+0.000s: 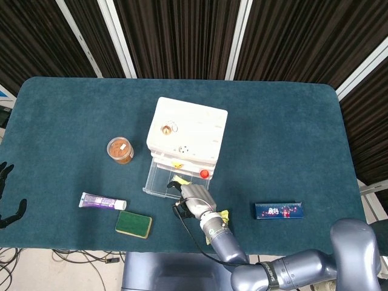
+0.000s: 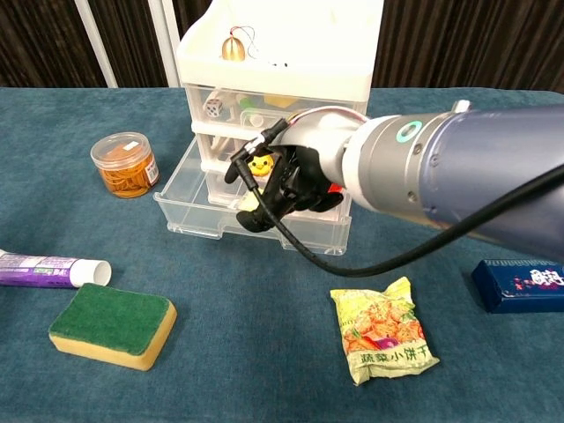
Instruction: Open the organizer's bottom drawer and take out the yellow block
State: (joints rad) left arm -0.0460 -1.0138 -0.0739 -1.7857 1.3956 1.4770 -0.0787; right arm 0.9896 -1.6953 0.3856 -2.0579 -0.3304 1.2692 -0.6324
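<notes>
Dark pleated curtains back a teal-carpeted tabletop [image 1: 285, 121], and from my seat the work sits near its middle front. My right robot hand [image 2: 286, 181] hangs over the open bottom drawer [image 2: 189, 198] of the white organizer [image 1: 187, 130], dark fingers [image 2: 260, 211] curled down into the tray. I judge they are closing on the yellow block [image 2: 249, 203], a pale sliver of which shows at the fingertips, but I cannot tell whether it is truly pinched or only touched. My left robot hand [image 1: 5, 194] rests idle at the far left edge, holding nothing that I can see.

The block lies in the drawer's right half, close to the front wall. It looks small, rigid and light, probably smooth-faced, so I would take it across two opposite sides and lift straight up; a loose pinch could let it slip back.

Room is tight: the drawer's clear front wall lies just before the fingers, and the upper drawers overhang behind the knuckles. Clear carpet lies left of the drawer. A snack packet [image 2: 383, 335] sits near, to the front right, a sponge [image 2: 110, 324] and a tube [image 2: 48, 267] to the front left, a jar [image 2: 126, 164] left, and a blue box [image 2: 520, 285] well apart on the right.
</notes>
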